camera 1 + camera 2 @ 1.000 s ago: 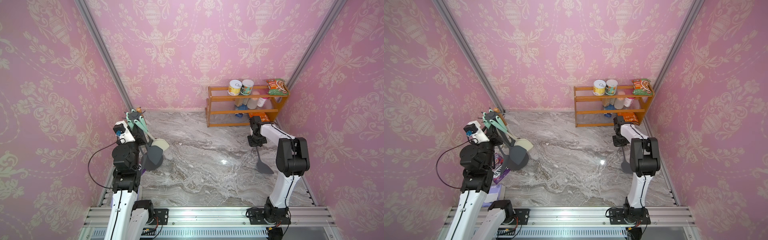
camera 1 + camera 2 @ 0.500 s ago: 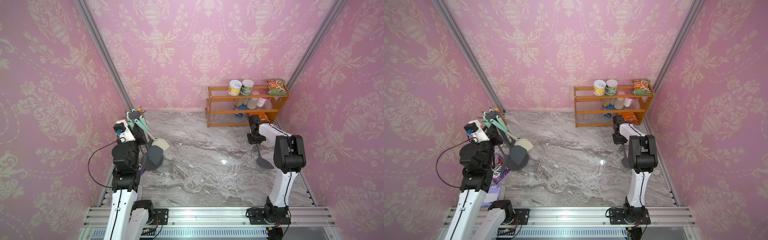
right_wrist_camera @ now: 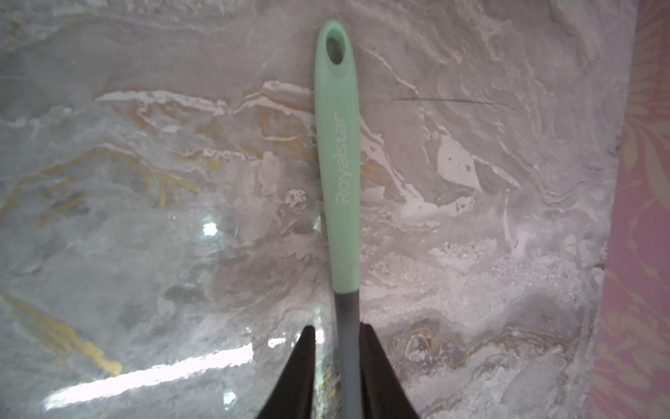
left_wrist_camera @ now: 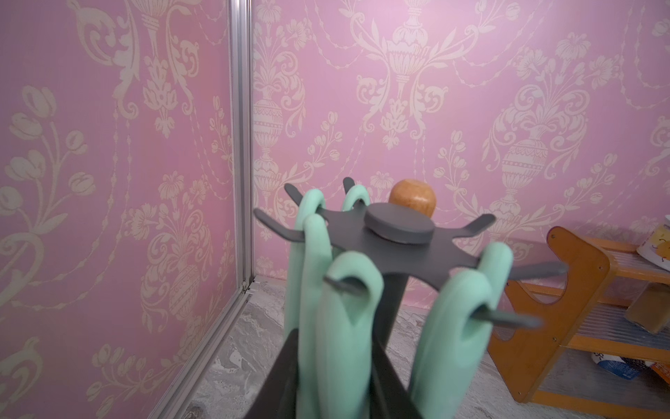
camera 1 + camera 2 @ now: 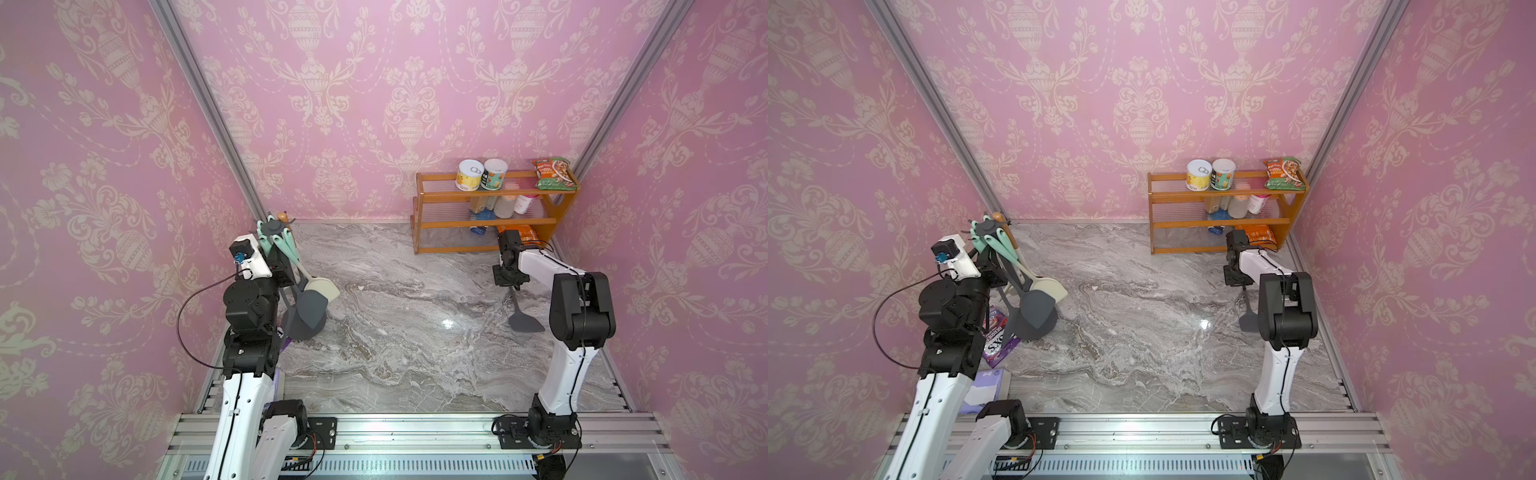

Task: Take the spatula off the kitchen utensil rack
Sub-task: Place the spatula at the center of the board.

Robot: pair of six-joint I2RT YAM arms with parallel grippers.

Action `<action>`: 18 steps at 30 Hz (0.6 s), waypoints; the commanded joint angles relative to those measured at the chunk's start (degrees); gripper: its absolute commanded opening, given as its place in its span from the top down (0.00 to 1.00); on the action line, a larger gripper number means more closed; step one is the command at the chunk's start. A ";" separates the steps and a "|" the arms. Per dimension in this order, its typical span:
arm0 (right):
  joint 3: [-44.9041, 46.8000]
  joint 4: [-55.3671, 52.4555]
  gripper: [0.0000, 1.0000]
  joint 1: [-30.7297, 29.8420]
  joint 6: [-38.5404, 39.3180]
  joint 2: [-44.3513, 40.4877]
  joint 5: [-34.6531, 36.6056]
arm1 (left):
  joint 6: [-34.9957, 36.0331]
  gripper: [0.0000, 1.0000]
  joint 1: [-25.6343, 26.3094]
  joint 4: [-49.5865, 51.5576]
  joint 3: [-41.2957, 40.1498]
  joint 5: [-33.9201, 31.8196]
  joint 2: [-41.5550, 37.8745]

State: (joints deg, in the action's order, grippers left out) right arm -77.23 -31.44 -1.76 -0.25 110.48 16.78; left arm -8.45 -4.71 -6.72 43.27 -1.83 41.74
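at right, has spatula point(image 5: 524, 322) off kitchen utensil rack point(image 5: 274, 227), flat on table point(image 5: 415, 353); straddles its neck with right gripper point(image 3: 337, 326) slightly parted; leaves only pulling clear.

Right tool point(image 3: 337, 332) has opened off the spatula point(image 3: 339, 152).

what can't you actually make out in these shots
- Spatula blade: right wrist view, cut off at the frame edge past the right claw.
- Left claw grip on the mint handle: left wrist view, contact cut off at the edge; top views, too small.
- Labels of the shelf bottles: both top views, small and blurred behind the ribbed panel.
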 commanded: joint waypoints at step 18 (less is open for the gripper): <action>-13.43 39.67 0.53 -32.43 -8.32 -4.98 -53.96 | 1.85 0.63 -0.13 4.02 5.17 0.98 1.40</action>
State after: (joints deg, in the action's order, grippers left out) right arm -86.19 1.87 -31.99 -7.38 102.17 -27.51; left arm -8.23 -4.71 -3.33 45.76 -0.78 42.63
